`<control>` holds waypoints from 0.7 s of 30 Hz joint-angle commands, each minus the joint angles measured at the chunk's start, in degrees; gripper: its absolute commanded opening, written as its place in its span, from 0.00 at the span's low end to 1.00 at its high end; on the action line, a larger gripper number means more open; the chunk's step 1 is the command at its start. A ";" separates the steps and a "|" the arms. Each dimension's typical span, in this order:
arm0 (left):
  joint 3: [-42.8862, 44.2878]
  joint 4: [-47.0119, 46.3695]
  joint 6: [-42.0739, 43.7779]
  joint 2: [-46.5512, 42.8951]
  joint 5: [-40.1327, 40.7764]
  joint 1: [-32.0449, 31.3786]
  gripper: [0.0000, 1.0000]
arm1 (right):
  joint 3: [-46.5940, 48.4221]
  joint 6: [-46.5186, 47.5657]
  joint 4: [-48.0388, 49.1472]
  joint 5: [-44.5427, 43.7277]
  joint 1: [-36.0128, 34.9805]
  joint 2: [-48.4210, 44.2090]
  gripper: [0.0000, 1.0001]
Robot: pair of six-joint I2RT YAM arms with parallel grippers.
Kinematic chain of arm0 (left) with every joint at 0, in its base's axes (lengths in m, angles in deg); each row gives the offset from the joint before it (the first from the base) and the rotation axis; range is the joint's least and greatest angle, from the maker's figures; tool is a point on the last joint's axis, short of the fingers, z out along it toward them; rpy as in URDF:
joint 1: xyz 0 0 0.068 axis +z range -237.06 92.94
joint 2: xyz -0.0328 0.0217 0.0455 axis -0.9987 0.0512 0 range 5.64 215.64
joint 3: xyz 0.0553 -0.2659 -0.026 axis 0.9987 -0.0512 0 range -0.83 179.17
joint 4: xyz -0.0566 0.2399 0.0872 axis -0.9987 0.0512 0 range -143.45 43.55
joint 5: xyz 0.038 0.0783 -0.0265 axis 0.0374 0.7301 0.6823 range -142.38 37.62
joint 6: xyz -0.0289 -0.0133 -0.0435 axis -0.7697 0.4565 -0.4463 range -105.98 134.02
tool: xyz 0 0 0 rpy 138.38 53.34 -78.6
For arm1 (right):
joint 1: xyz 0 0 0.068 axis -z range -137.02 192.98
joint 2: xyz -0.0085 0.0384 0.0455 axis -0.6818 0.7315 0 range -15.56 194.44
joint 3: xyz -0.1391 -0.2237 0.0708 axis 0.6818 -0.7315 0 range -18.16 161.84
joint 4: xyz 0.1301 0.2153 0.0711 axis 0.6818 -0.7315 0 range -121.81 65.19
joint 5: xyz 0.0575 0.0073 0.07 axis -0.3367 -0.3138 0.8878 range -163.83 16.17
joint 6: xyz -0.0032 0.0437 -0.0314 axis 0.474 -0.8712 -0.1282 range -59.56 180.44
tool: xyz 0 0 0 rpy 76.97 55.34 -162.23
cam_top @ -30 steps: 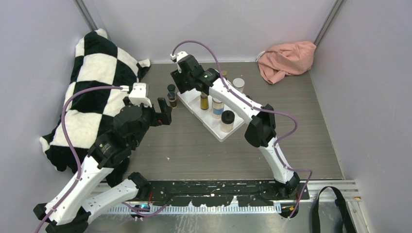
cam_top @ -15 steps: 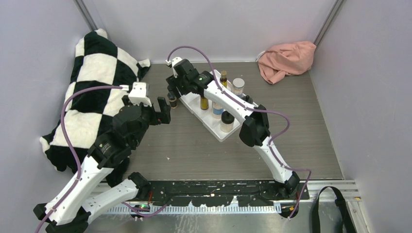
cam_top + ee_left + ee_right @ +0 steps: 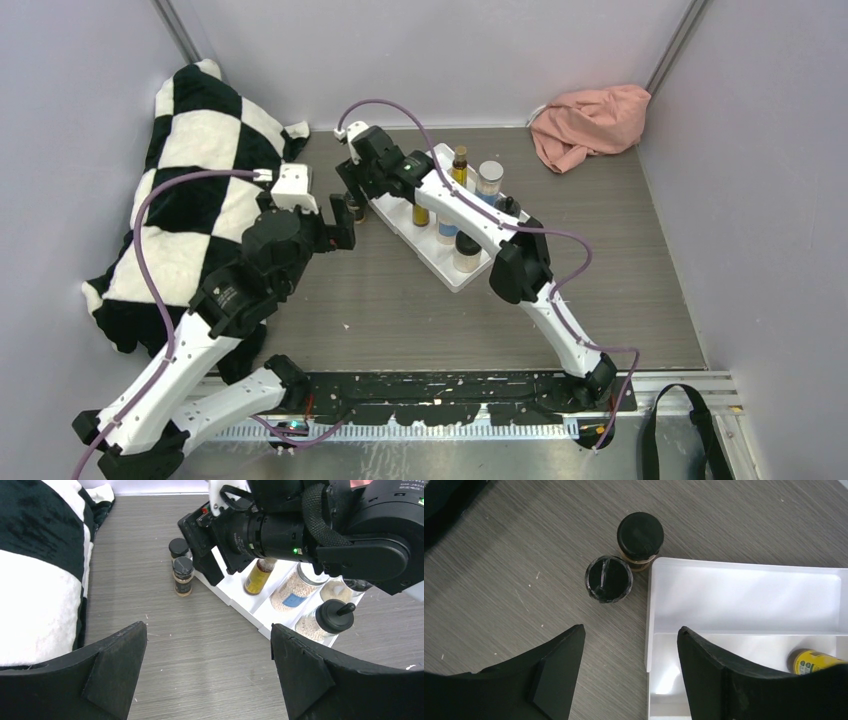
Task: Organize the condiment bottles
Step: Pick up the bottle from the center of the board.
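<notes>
Two tiny dark black-capped bottles stand together on the table, just left of the white tray's empty end compartment. My right gripper hovers above them, open and empty, its jaws straddling the tray's left wall. In the left wrist view the same bottles stand beside the right gripper's body. The tray holds an amber bottle, a blue-labelled jar and a tan black-capped jar. Another amber bottle and a silver-lidded jar stand in the tray too. My left gripper is open and empty, high over the table.
A black-and-white checkered cloth lies along the left side, close to my left arm. A pink cloth is bunched in the far right corner. Walls close in the table on three sides.
My right gripper has come down slightly above the two tiny bottles. My left arm has shifted slightly.
</notes>
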 commanded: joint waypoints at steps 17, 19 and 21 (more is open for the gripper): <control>22.74 2.74 -2.06 22.43 1.70 2.13 0.98 | -17.10 -7.31 17.63 -9.94 20.30 -28.31 0.74; 25.84 4.60 -2.86 26.37 -4.90 6.05 0.99 | -19.66 -7.38 18.33 -10.43 21.70 -30.80 0.74; 28.78 6.44 -5.01 30.59 -12.59 11.80 1.00 | -22.13 -7.02 18.65 -11.27 22.95 -33.21 0.74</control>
